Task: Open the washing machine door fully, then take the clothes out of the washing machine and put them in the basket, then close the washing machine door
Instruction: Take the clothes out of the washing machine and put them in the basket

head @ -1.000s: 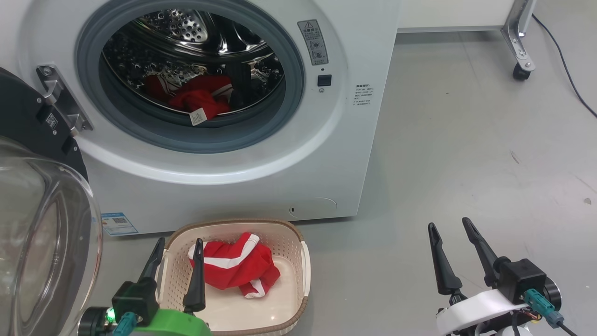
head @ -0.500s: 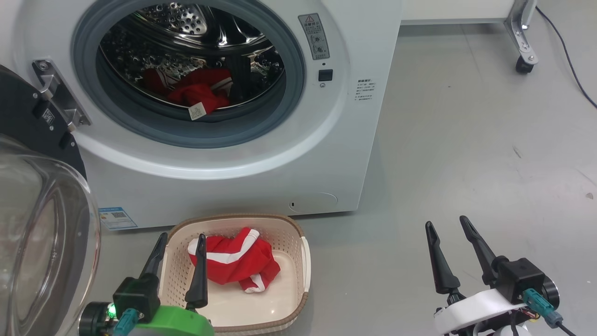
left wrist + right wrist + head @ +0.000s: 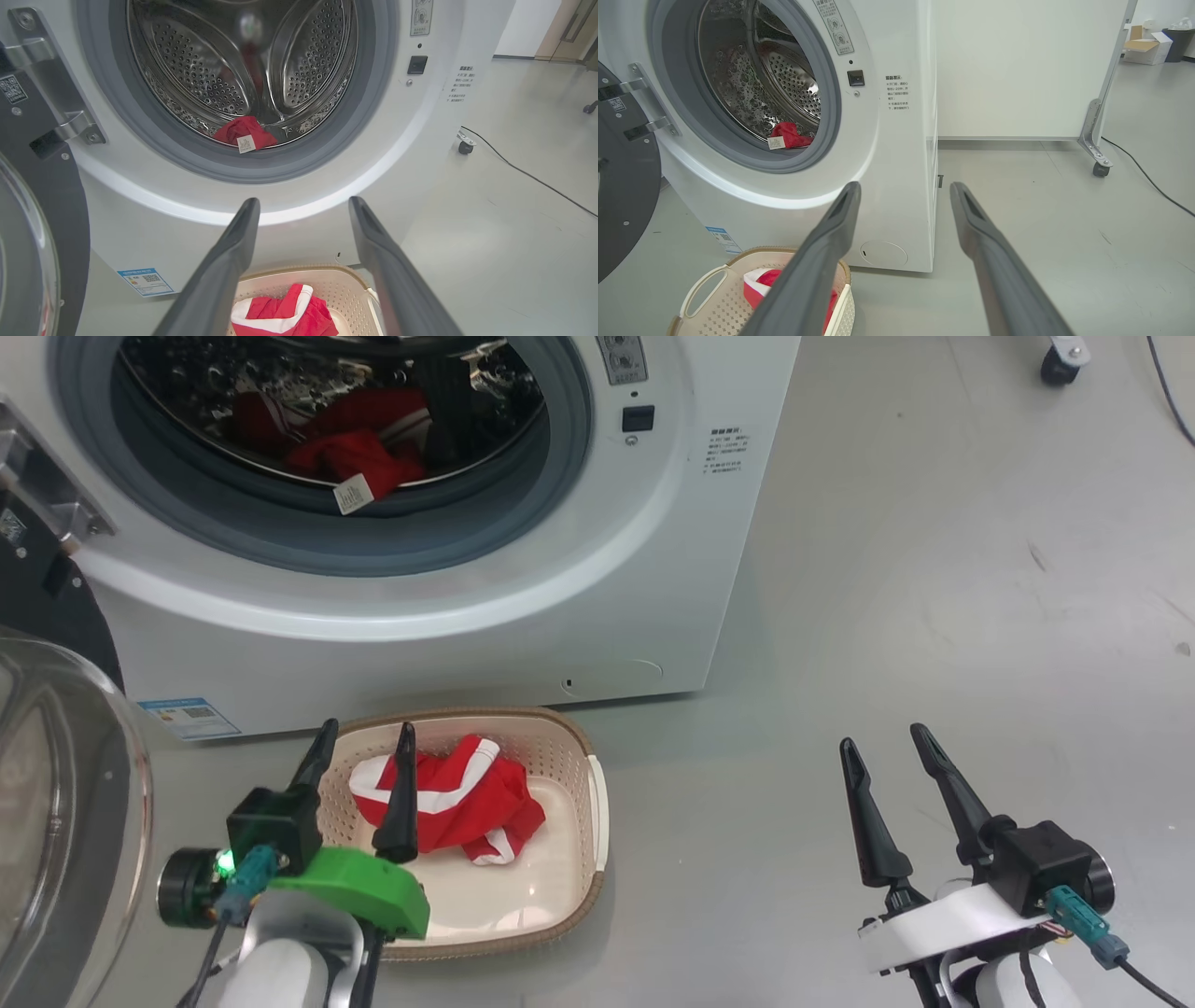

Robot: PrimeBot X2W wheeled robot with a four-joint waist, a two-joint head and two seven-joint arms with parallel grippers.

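Red clothes (image 3: 350, 453) lie in the drum (image 3: 201, 70) of the washing machine (image 3: 523, 607), far left; another red garment (image 3: 457, 798) sits in the basket (image 3: 583, 840) before it. The washing machine door (image 3: 56, 821) stands wide open. Left claw (image 3: 366, 726), spread and empty, hovers over the basket; right claw (image 3: 881, 737), also spread, holds nothing. Unloading seems half done; next, reach into the drum.
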